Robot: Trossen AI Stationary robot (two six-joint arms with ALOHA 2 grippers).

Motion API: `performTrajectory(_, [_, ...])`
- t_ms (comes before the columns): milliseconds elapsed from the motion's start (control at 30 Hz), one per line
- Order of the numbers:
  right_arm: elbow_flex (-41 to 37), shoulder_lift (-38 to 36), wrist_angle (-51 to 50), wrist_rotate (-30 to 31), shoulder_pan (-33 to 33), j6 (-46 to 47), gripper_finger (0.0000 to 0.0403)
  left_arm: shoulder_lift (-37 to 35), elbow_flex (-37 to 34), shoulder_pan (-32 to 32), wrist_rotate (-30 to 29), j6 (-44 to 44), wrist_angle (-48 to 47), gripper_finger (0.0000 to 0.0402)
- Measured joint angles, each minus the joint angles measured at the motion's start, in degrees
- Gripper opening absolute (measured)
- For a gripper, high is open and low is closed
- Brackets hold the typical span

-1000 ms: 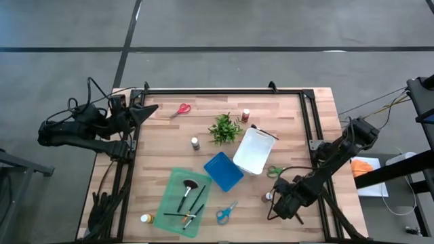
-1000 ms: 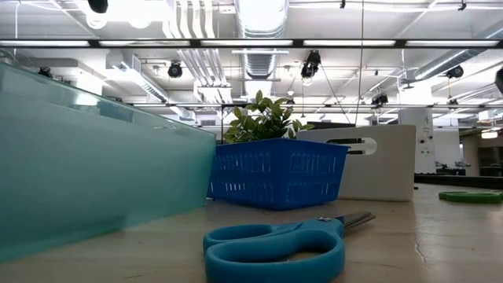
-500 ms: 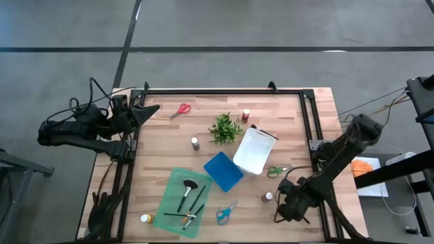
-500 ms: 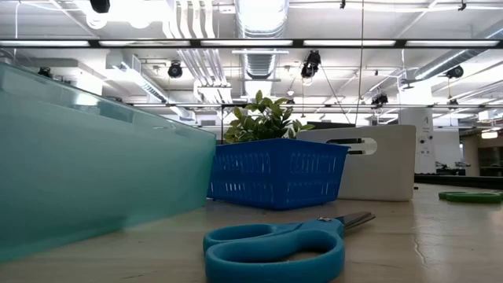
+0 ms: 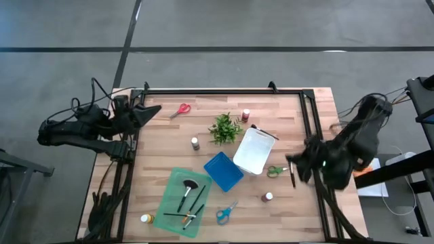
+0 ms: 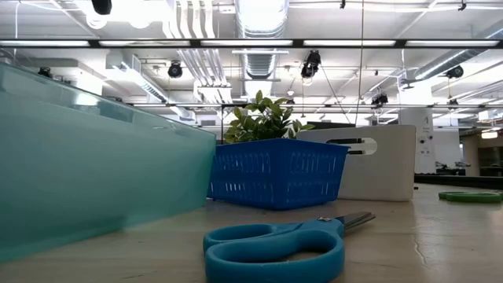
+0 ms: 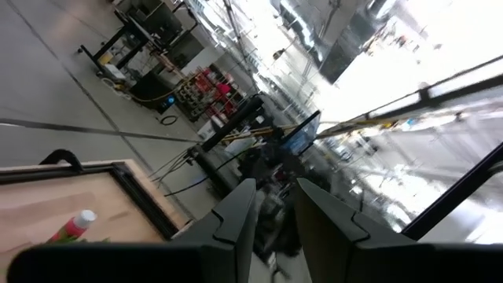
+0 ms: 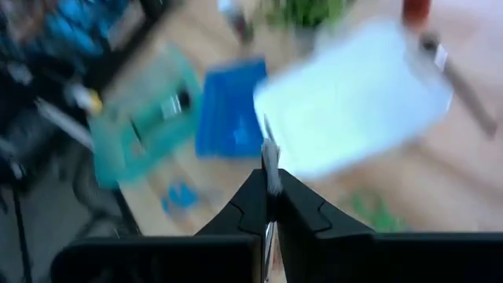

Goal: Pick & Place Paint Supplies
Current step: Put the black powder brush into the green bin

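My right gripper (image 5: 297, 168) hangs over the table's right side, near the green scissors (image 5: 274, 171), and is shut on a thin dark brush (image 5: 292, 179). At the table's far left edge, my left gripper (image 5: 146, 110) stands raised and open with nothing between its fingers (image 7: 275, 216). More brushes lie in the green tray (image 5: 171, 203). Small bottles stand at the near right (image 5: 268, 196), the near left (image 5: 145, 218), the middle (image 5: 195, 143) and the far side (image 5: 245, 115). Red scissors (image 5: 180, 110) and blue scissors (image 5: 226, 213) lie flat on the table. My right gripper pinches the thin brush between its two fingers; its pale stretch (image 8: 270, 161) stands out past the fingertips. The fingers come slanting down from the table's right side. The brush is lifted clear of the table.
A blue basket (image 5: 223, 171) and a white bin (image 5: 255, 150) sit mid-table, with a leafy plant (image 5: 224, 128) behind them. Another brush (image 5: 266, 133) lies at the bin's far rim. A black frame rail (image 5: 308, 122) runs along the table's right side.
My right gripper has risen from the table's near right corner, beside the white-capped bottle, and gone toward the far edge. It has tipped up from pointing steeply down. The thin brush has come up with it, clear of the table. The bottle has stayed where it was.
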Motion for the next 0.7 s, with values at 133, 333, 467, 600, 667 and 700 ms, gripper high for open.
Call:
performTrajectory(133, [3.79,-2.95,1.01,2.5,-9.73,-11.62,0.0009,1.1,0.01,0.07,-0.15,1.24,0.3,0.0099])
performTrajectory(333, [7.61,-1.26,17.01,-2.72,-29.08,-38.44,0.0008,3.16,-0.02,0.48,-0.86,2.15,-0.32,0.0099])
performTrajectory(467, [7.88,3.3,34.07,-13.08,-40.61,-53.17,0.0008,5.14,-0.02,0.75,-1.57,2.3,-0.2,0.0099])
performTrajectory(600, [7.76,10.73,50.41,-26.35,-47.39,-60.48,0.0008,6.76,-0.02,0.81,-2.74,2.9,0.08,0.0099])
performTrajectory(667, [7.76,15.01,56.6,-31.83,-48.35,-62.65,0.0008,7.16,0.0,0.96,-4.44,3.2,0.19,0.0099])
performTrajectory(700, [7.76,17.23,59.36,-33.63,-48.38,-62.91,0.0008,7.16,0.0,1.15,-5.42,3.32,0.19,0.0099])
